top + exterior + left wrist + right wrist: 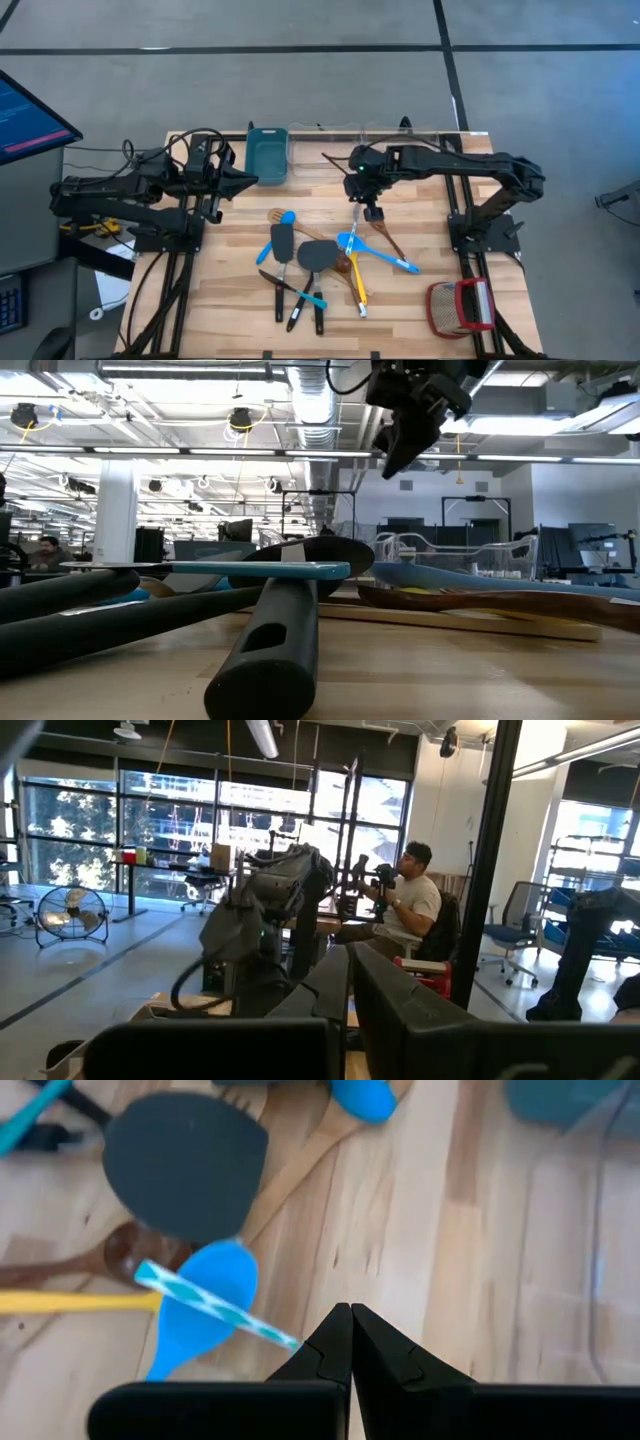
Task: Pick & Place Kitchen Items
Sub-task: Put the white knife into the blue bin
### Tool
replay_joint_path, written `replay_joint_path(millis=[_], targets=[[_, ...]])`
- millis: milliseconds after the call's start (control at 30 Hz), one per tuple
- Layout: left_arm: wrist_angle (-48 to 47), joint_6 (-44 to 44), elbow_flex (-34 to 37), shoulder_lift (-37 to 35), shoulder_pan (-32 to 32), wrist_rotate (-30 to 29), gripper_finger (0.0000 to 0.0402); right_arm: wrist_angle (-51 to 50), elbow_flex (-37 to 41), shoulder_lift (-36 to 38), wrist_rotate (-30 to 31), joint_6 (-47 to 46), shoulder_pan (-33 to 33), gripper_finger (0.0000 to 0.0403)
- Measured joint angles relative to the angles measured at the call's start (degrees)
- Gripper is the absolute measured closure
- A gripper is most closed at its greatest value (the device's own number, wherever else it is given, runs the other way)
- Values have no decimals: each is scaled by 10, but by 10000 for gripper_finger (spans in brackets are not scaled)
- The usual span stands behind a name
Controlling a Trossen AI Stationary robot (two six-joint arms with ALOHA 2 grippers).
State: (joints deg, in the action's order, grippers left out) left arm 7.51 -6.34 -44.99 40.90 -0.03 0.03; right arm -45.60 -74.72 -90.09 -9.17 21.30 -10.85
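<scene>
The utensils lie in a loose pile mid-table: a black spatula (281,242), a black turner (318,255), a blue silicone spoon (375,250), a yellow handle (357,285) and wooden spoons (385,235). My right gripper (372,211) hangs shut above the pile's far right part, well off the table in the low view (395,465). In its wrist view the shut fingertips (350,1330) stand over bare wood beside the blue spoon (200,1310). A thin blue-and-white striped stick (215,1305) runs across that spoon and ends behind one finger. My left gripper (240,178) waits shut at the table's left, beside the teal bin (267,155).
The teal bin and a clear container (318,150) stand at the far edge. A red-and-tan woven basket (460,305) sits at the near right corner. Bare wood shows between the pile and the far bins, and on the table's right. A person (410,905) sits in the room beyond.
</scene>
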Motion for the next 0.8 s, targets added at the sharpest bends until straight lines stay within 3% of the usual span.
replay_joint_path(millis=[233, 800], targets=[[0, 0, 0, 0, 0, 0, 393, -56, 0, -2, 1, 10, 1, 403], [0, 0, 0, 0, 0, 0, 393, -73, 26, 3, 7, 18, 58, 403]])
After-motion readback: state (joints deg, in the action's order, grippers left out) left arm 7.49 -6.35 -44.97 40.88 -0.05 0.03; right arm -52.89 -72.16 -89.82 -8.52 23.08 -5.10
